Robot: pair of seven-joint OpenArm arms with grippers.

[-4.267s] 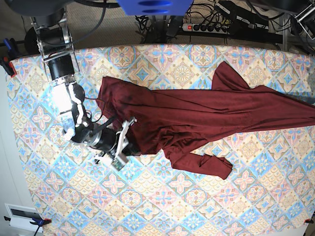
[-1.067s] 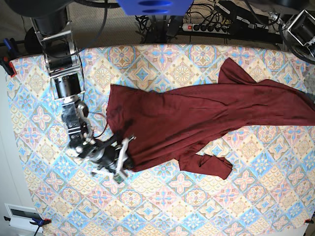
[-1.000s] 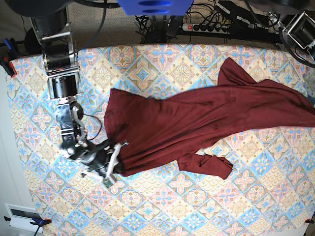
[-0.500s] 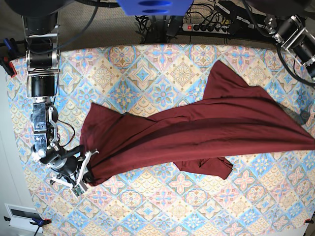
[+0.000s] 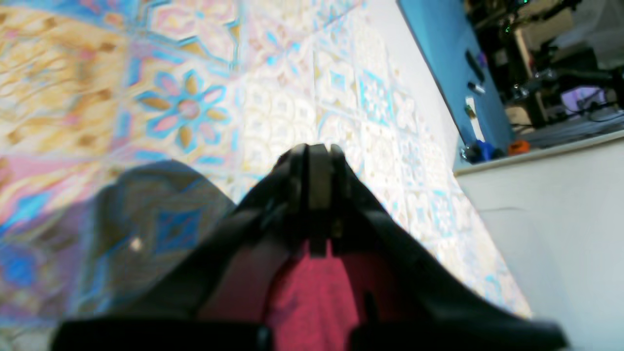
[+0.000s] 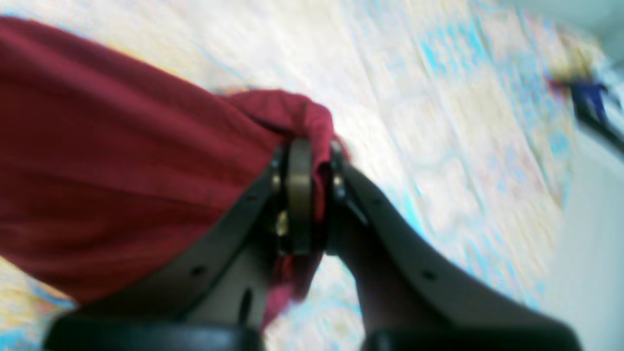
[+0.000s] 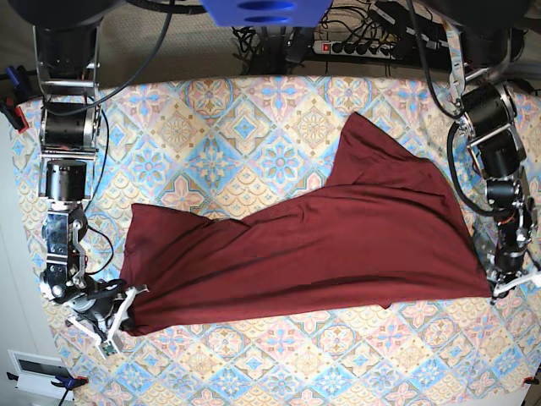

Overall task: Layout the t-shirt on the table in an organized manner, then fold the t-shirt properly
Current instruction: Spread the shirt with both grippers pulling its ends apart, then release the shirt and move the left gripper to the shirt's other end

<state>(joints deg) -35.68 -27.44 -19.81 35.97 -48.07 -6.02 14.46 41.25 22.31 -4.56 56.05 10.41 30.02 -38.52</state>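
Observation:
The dark maroon t-shirt (image 7: pixel 321 245) lies stretched across the patterned table (image 7: pixel 254 110) from front left to right, with one pointed part reaching toward the far edge. At the shirt's left corner my right gripper (image 7: pixel 127 313) is shut on the cloth. In the right wrist view the t-shirt (image 6: pixel 122 170) bunches over the closed tips of the right gripper (image 6: pixel 307 146). At the shirt's right corner my left gripper (image 7: pixel 497 283) is shut on it. Maroon t-shirt cloth (image 5: pixel 312 297) shows behind the closed tips of the left gripper (image 5: pixel 312 156).
A power strip (image 7: pixel 363 46) and cables lie beyond the table's far edge. A blue clamp (image 7: pixel 13 110) grips the far left corner. A white box (image 7: pixel 38 368) sits off the front left corner. Both grippers are close to the table's side edges.
The right gripper dragged the shirt's left corner further left and toward the front. The left arm came into view, pulling the right corner. The shirt spread flatter, and the folded sleeve at its front vanished.

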